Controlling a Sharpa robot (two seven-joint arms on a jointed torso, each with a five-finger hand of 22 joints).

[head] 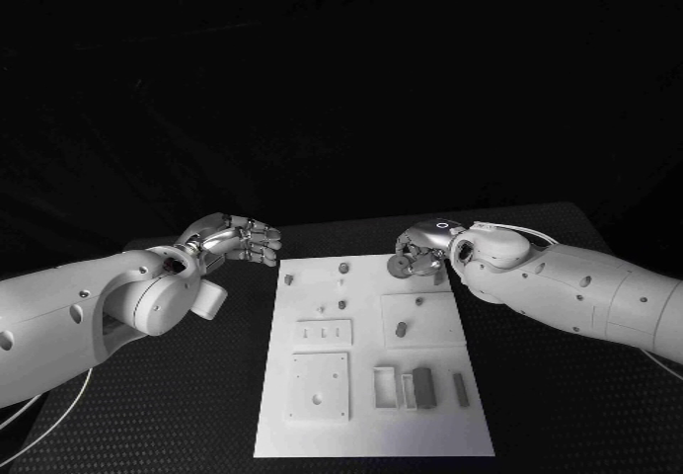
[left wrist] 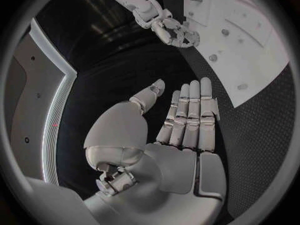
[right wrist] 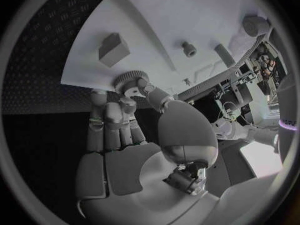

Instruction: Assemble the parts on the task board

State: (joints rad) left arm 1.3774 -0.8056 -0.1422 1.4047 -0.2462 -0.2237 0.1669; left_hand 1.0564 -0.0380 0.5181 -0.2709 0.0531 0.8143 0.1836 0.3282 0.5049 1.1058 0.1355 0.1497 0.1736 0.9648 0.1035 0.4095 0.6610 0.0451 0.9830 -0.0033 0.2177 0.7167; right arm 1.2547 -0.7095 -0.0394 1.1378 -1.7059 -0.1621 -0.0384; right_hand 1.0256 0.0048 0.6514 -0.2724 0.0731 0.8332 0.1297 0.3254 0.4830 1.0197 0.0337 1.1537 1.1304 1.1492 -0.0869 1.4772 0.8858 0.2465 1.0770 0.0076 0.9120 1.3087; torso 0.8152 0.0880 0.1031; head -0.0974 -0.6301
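White rectangular task board flat in the middle of the black textured table, long axis running away from the robot; raised white square plates and slotted blocks on the near half, small grey pegs standing in holes on the far half, presumably as posts waiting for mating parts; grey upright rectangular block and thin grey bar seated near the near right corner, apparently already placed or parked. Small grey toothed gear pinched between thumb and fingertips of the silver right hand at the far right edge of the board; held by the rim with the flat face towards the board, likely so the bore can drop over a peg; other fingers folded alongside, closed on the gear; in the right wrist view, gear just above the board near a grey block and a short peg, not visibly touching either. Silver left hand beside the far left corner of the board, over bare table, off the plate; in the left wrist view fingers straight and together, thumb apart, palm bare, holding nothing; seemingly parked clear to leave room for the other arm. Judged step: carrying the gear to its post; seating not yet done; risk of tilt or missed peg on lowering.
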